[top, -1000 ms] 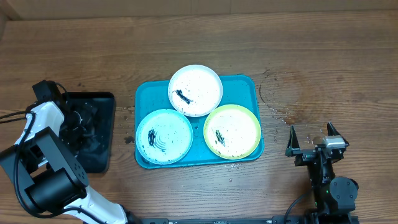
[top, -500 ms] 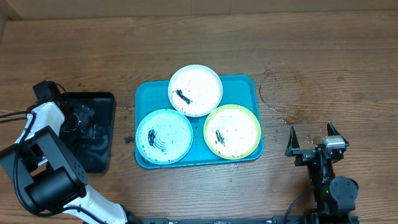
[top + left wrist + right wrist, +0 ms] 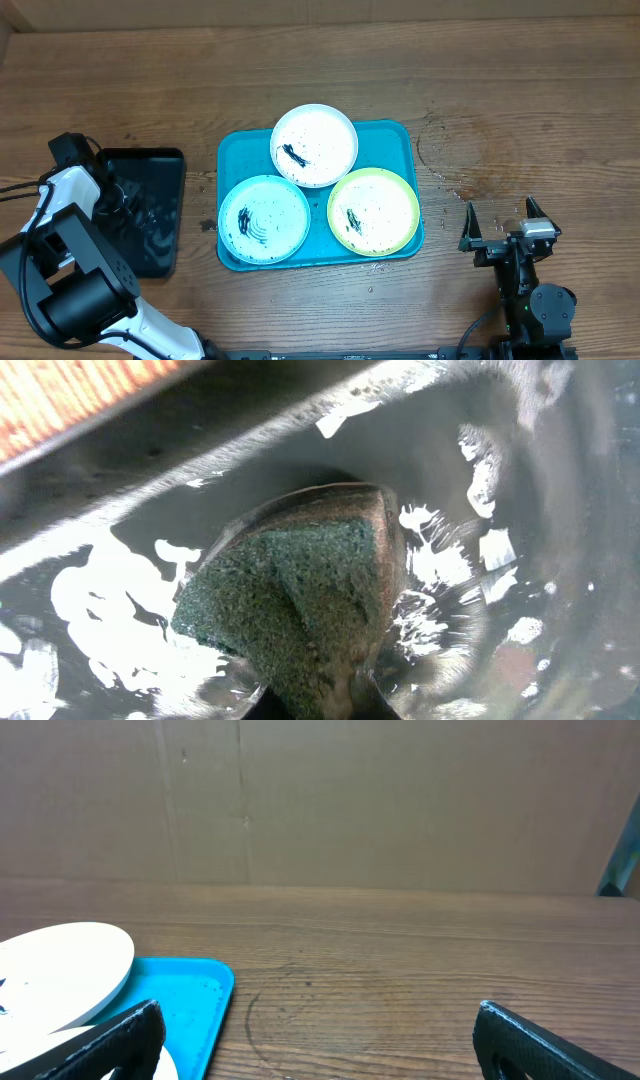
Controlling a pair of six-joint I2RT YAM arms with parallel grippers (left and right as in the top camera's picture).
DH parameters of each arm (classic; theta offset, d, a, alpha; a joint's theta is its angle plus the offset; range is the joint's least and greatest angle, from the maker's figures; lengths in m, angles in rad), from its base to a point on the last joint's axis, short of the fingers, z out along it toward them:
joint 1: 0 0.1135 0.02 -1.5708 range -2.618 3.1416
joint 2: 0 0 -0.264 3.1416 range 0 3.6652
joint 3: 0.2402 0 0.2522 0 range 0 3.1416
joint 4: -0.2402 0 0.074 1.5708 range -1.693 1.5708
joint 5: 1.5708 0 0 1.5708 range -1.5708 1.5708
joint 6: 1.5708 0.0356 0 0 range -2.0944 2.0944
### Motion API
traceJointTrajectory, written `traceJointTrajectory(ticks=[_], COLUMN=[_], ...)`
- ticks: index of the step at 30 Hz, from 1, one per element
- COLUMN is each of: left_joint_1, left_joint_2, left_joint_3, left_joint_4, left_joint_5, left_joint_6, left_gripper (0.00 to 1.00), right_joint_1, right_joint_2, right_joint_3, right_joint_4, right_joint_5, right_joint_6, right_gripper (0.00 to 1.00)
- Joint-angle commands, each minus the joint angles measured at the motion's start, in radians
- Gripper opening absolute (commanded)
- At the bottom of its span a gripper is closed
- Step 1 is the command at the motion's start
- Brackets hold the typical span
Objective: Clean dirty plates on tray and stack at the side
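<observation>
Soaking the sponge (image 3: 290, 590) is judged the step in hand. It is pinched between the closed jaws of the left gripper (image 3: 118, 196) and held down in the black tray (image 3: 165, 240), where a shallow film of water is seen. The pad is presumably being wetted before scrubbing.

The sponge face is coarse green scouring fibre, wedge-shaped, with its backing bulged by the squeeze.

The right gripper (image 3: 498, 224) is parked at near right, fingers spread wide, nothing held. It is likely reserved for lifting and stacking.

All three plates are on the turquoise tray (image 3: 398, 135):
- white plate (image 3: 314, 145) at the back
- teal-rimmed plate (image 3: 264, 218) front left
- yellow-green-rimmed plate (image 3: 373, 210) front right

They are packed close; whether the rims touch or overlap cannot be told. The plates are round and smooth, and black smears are uncleaned on each. The tray is moulded plastic with rounded corners and a raised rim. Nothing is stacked at the side yet.
</observation>
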State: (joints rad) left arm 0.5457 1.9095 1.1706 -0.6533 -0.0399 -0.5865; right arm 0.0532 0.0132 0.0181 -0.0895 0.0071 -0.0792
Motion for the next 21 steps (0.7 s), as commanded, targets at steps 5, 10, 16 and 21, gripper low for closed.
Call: traceJointTrajectory(ticks=[5, 10, 16, 21], left_joint_1=[-0.003, -0.003, -0.003, -0.003], left_joint_2=[0.052, 0.051, 0.048, -0.003], left_joint_3=[0.031, 0.155, 0.317, 0.37], left_joint_4=[-0.109, -0.27, -0.465, -0.501], left_joint_5=[0.093, 0.093, 0.097, 0.173], left_joint_6=[0.014, 0.016, 0.035, 0.102], left_gripper=[0.04, 0.04, 0.04, 0.04], right_joint_1=[0.005, 0.005, 0.005, 0.005], right_joint_2=[-0.006, -0.006, -0.006, -0.006], right_joint_3=[-0.01, -0.01, -0.01, -0.01], right_joint_4=[0.006, 0.006, 0.006, 0.006], right_joint_5=[0.002, 0.002, 0.002, 0.002], right_joint_6=[0.0, 0.0, 0.0, 0.0], right_gripper=[1.0, 1.0, 1.0, 1.0])
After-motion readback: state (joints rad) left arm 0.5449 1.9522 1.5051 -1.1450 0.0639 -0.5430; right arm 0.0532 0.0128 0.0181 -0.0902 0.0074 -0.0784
